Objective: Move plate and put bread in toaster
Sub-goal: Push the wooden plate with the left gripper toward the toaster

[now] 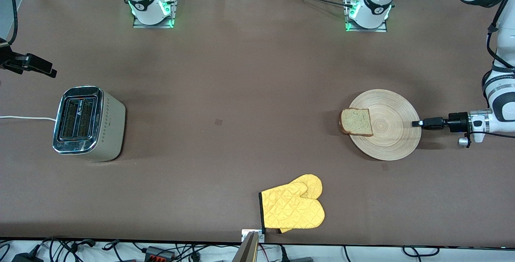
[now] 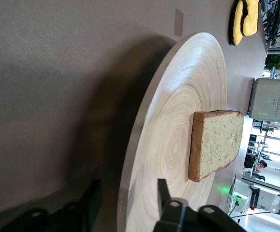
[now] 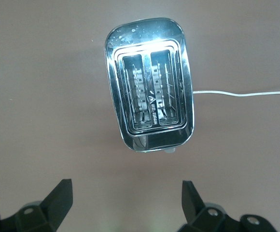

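Note:
The round wooden plate [image 1: 396,141] [image 2: 178,96] lies toward the left arm's end of the table. The bread [image 1: 357,122] [image 2: 217,142] lies flat on it at the edge that faces the toaster. My left gripper [image 1: 414,123] [image 2: 129,193] is low at the plate's rim on the side away from the bread. It is open, one finger above the plate and one below the rim, with gaps showing on both sides. The toaster [image 1: 86,123] [image 3: 149,104] [image 2: 270,99] stands at the right arm's end, both slots empty. My right gripper [image 1: 50,71] [image 3: 126,186] hangs open over the table beside the toaster, holding nothing.
A yellow oven mitt [image 1: 293,207] [image 2: 246,19] lies near the table's front edge, nearer to the front camera than the plate. The toaster's white cord [image 1: 24,118] [image 3: 246,94] runs off the table's end. Both arm bases stand along the back edge.

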